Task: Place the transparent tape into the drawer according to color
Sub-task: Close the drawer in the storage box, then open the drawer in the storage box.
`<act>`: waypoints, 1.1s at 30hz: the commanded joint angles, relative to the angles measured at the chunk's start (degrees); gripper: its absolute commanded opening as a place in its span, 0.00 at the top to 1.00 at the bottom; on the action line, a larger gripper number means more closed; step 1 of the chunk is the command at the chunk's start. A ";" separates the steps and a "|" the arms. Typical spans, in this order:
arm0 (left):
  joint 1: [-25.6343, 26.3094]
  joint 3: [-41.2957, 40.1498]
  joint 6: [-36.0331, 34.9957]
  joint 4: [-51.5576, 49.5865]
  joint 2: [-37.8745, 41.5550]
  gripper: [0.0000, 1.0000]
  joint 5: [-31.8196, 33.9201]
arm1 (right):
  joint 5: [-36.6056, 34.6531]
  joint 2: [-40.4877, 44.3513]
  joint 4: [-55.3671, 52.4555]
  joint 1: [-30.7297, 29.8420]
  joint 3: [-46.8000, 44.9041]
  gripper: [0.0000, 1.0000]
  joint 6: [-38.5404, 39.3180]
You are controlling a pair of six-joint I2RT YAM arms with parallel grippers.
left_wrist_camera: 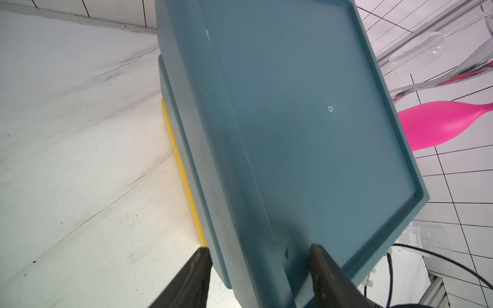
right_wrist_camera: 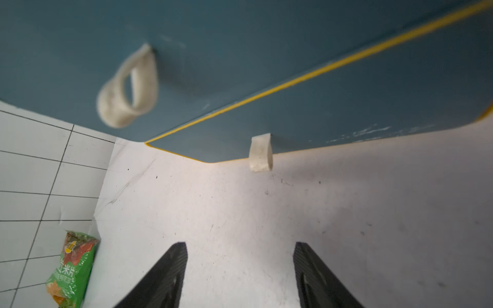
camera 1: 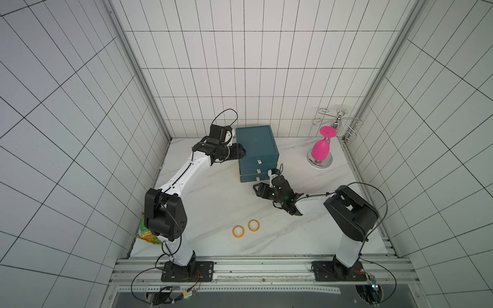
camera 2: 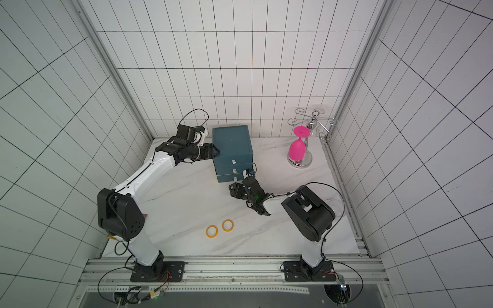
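Two orange-yellow rings of transparent tape [camera 1: 238,231] [camera 1: 253,225] lie flat side by side on the marble table, in both top views [camera 2: 211,231] [camera 2: 228,225]. The blue cabinet [camera 1: 256,144] [camera 2: 232,144] stands at the back, and the drawer fronts all look pushed in. My left gripper [camera 1: 241,152] [left_wrist_camera: 260,252] is clamped over the cabinet's upper left edge. My right gripper [camera 1: 257,190] [right_wrist_camera: 240,248] hangs open and empty just in front of the yellow-edged bottom drawer [right_wrist_camera: 346,106], short of its white loop handle [right_wrist_camera: 261,157].
An upturned pink glass [camera 1: 321,149] hangs on a chrome rack [camera 1: 336,121] at the back right. A green snack bag [camera 1: 145,234] [right_wrist_camera: 72,266] lies at the table's left edge behind the left arm. Clear glasses [left_wrist_camera: 416,50] show beyond the cabinet.
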State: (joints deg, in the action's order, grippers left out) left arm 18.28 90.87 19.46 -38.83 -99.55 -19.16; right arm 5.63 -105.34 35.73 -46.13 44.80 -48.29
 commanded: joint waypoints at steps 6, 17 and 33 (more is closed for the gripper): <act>0.00 0.76 -1.25 -3.31 -1.35 0.38 0.32 | 2.11 -2.95 10.82 1.82 -1.11 0.40 -7.62; -0.09 0.97 -1.45 -3.80 -1.53 0.38 0.35 | 1.85 -6.91 15.12 3.06 0.12 0.54 -10.96; -0.18 1.06 -1.71 -4.15 -1.57 0.39 0.26 | 0.40 -10.08 18.97 3.50 1.36 0.58 -11.98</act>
State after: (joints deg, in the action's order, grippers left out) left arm 18.26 91.39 19.03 -40.10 -99.57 -19.20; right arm 7.16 -114.59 52.53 -43.09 44.49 -59.96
